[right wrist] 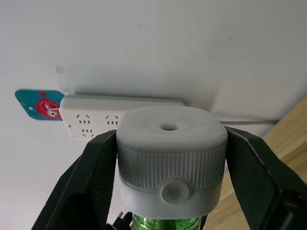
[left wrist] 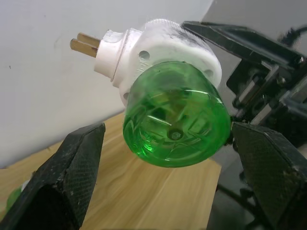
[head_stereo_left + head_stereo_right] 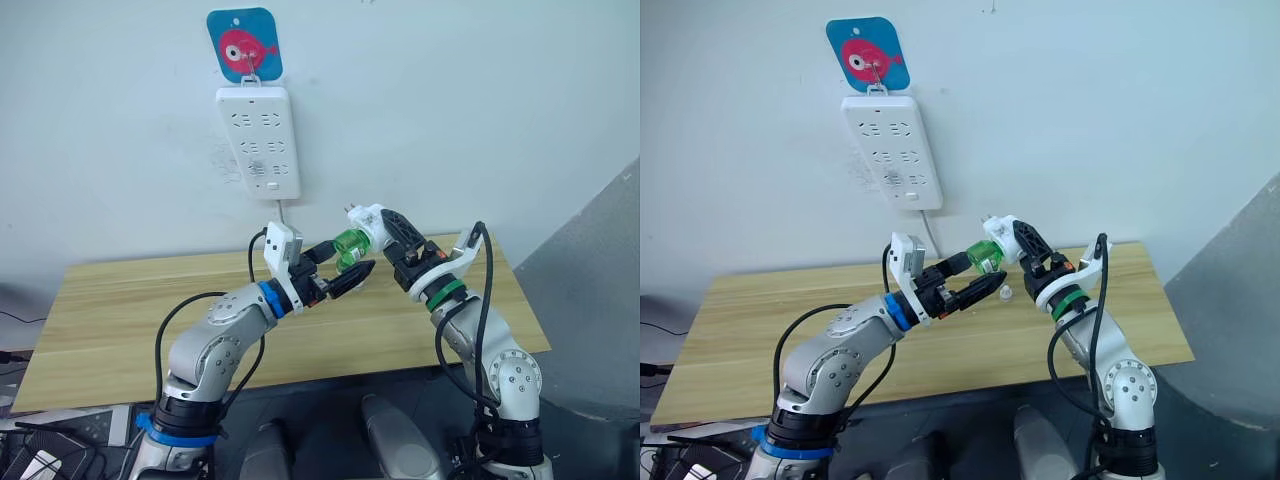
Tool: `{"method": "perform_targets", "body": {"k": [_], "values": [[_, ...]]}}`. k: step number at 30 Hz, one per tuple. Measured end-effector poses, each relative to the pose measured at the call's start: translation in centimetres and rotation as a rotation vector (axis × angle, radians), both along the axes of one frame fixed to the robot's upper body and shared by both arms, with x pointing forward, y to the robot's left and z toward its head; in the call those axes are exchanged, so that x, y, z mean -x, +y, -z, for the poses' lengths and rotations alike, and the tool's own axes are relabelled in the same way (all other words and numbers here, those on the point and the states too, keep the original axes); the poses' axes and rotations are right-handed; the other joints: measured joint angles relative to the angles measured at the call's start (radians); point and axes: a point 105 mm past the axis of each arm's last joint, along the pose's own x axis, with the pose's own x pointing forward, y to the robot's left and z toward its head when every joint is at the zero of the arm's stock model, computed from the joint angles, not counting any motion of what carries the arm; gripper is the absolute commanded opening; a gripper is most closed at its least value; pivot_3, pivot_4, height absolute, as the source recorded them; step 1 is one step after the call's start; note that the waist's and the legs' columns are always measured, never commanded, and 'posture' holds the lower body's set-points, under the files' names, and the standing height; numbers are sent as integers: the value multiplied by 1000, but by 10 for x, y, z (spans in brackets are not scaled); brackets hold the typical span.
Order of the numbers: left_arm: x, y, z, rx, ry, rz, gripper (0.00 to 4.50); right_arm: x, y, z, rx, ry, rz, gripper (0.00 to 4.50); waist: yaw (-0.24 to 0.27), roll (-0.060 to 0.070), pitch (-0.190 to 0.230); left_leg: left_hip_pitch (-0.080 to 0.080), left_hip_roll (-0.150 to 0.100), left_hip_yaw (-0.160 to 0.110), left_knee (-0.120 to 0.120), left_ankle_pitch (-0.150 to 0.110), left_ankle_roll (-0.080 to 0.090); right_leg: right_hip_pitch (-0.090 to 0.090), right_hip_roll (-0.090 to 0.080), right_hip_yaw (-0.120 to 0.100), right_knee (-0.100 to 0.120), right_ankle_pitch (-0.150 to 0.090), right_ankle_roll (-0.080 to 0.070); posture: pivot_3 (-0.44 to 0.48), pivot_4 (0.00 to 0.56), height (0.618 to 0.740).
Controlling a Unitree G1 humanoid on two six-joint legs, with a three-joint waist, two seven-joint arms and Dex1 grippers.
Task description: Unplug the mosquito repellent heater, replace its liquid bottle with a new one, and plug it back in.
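My right gripper [image 3: 386,233] is shut on the mosquito repellent heater [image 3: 371,221], a small white rounded unit held above the table with its two metal prongs [image 2: 85,45] pointing toward the wall. A green liquid bottle [image 2: 175,120] sticks out of the heater toward my left arm. My left gripper [image 3: 351,258] is open, with one black finger on each side of the bottle's [image 3: 350,243] base. In the right wrist view the heater's round face with a centre hole [image 1: 169,128] sits between the right fingers [image 1: 96,182].
A long white power strip [image 3: 260,140] hangs on the wall under a blue and pink hook card [image 3: 244,45], its cable running down behind the wooden table [image 3: 120,320]. A small white object [image 3: 1006,293] lies on the table below the grippers.
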Motion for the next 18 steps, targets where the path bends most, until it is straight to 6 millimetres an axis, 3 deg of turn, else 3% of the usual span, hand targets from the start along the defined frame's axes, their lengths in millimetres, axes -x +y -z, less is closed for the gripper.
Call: {"method": "perform_targets", "body": {"k": [8, 17, 18], "values": [[3, 1, 1, -74, -67, 27, 4500, 4, -9, -10, 248, -172, 4, 2991, 1, 0, 0, 0, 0, 1, 0, 0, 0, 0, 0, 0, 0, 0, 0, -254, 191, 733], [-3, -11, -8, -118, -101, 40, 4500, 12, 5, -16, 391, -302, -48, 2991, 1, 0, 0, 0, 0, 1, 0, 0, 0, 0, 0, 1, 0, 0, 0, -259, 191, 733], [-4, -11, -9, -114, -104, 38, 4313, 12, 5, -16, 401, -307, -46, 2991, 1, 0, 0, 0, 0, 1, 0, 0, 0, 0, 0, 1, 0, 0, 0, -258, 192, 733]]}}
